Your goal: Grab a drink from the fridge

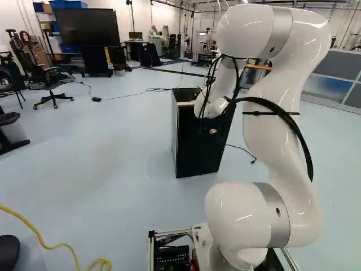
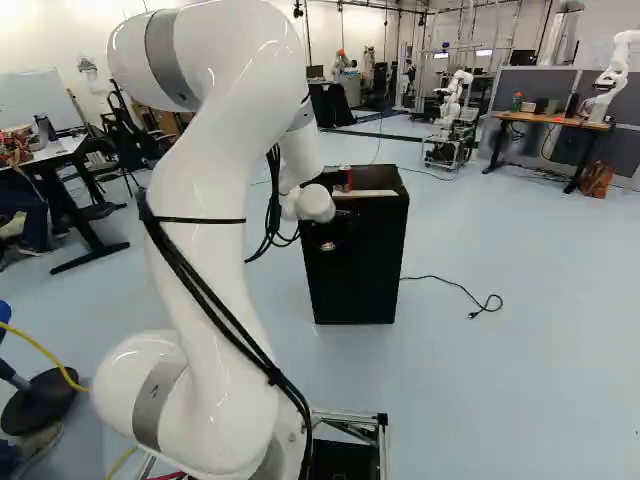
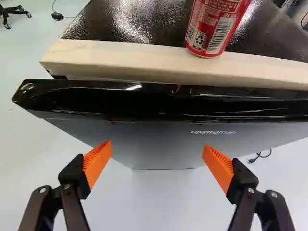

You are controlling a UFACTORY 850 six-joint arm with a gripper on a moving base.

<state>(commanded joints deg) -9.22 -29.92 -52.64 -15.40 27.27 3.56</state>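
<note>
The tool [image 3: 156, 148] stood open, its orange pads [image 3: 97, 156] wide apart with nothing gripped, close before the door [image 3: 144, 137] of the fridge [image 2: 355, 275]. The door looked shut, its glossy top edge running across ahead of both fingertips. Behind that edge ran the pale strip [image 3: 120, 60], and on the fridge's top, by the strip, stood the can [image 3: 215, 26], red and upright. Whether more drinks lay inside could not be seen.

The step in hand was most likely opening the door. Done well, it called for finding the free side first, since no handle showed, then setting one fingertip behind that edge and drawing it outward along the hinge's arc, slowly; a straight pull might have slipped or dragged the whole fridge. The can sat near the front, so a jolt could have tipped it, and the arm [image 2: 215, 150] needed to pass clear of it. Beside the fridge, the cord [image 2: 455, 285] lay on the floor, to be avoided if the base drove.
</note>
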